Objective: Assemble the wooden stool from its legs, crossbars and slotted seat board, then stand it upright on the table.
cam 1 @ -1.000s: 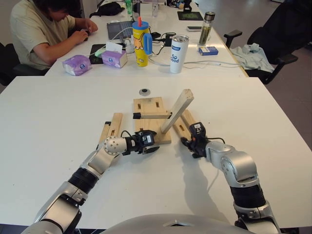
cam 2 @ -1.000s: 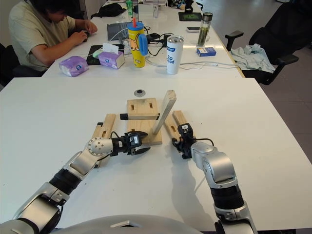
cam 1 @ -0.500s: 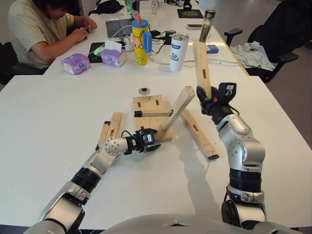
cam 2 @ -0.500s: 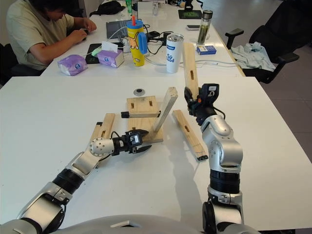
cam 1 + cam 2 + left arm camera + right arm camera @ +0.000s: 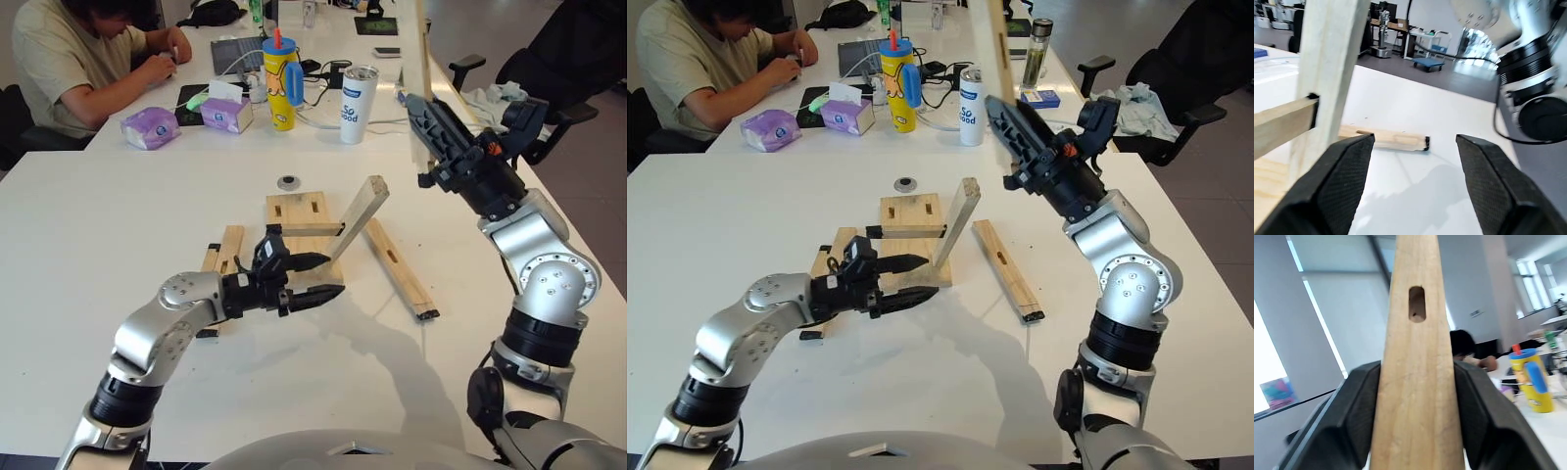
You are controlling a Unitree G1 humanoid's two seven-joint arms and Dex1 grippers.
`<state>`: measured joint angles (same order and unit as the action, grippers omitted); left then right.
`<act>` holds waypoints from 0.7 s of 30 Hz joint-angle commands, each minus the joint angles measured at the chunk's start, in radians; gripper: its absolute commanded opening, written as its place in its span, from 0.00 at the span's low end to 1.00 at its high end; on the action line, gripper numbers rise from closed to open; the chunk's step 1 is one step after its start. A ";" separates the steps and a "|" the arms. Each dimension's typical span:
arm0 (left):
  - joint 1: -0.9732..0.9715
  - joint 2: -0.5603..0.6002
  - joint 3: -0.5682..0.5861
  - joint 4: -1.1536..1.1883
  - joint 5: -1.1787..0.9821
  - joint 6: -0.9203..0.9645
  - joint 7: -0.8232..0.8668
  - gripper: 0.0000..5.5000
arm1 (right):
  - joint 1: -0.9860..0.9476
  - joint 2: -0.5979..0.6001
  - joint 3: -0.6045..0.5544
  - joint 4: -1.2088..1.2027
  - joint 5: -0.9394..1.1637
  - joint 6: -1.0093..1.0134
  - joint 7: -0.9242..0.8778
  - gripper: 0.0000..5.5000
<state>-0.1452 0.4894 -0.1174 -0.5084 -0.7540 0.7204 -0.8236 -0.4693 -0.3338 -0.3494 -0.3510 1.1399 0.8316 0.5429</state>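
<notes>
The slotted seat board [image 5: 294,209] lies flat mid-table. A leg [image 5: 359,218] leans tilted on it, joined to a crossbar [image 5: 309,230]. Another leg [image 5: 397,266] lies on the table right of the board, and a third [image 5: 224,253] lies to its left, partly behind my left arm. My left gripper [image 5: 315,278] hovers open over the board's near edge, close to the tilted leg [image 5: 1327,73]. My right gripper [image 5: 431,132] is raised high at the right, shut on a slotted leg [image 5: 997,39] that points upward [image 5: 1418,357].
A small round disc [image 5: 290,183] sits on the table behind the board. On the far table stand a white tumbler [image 5: 359,94], a yellow bottle [image 5: 282,73] and tissue packs [image 5: 154,129]. An office chair [image 5: 558,108] stands at the far right.
My right gripper has lifted its leg higher and to the right, up off the table. My left arm has risen from the table and its fingers now point at the tilted leg.
</notes>
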 commanded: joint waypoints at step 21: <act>-0.190 0.024 0.309 0.111 -0.817 0.193 0.303 0.76 | 0.255 -0.307 0.144 -0.038 0.263 0.266 0.390 0.37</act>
<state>-0.3126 0.4967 0.2044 -0.3999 -1.5511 0.8980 -0.5316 -0.2141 -0.6212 -0.2267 -0.3806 1.4212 1.0946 0.9074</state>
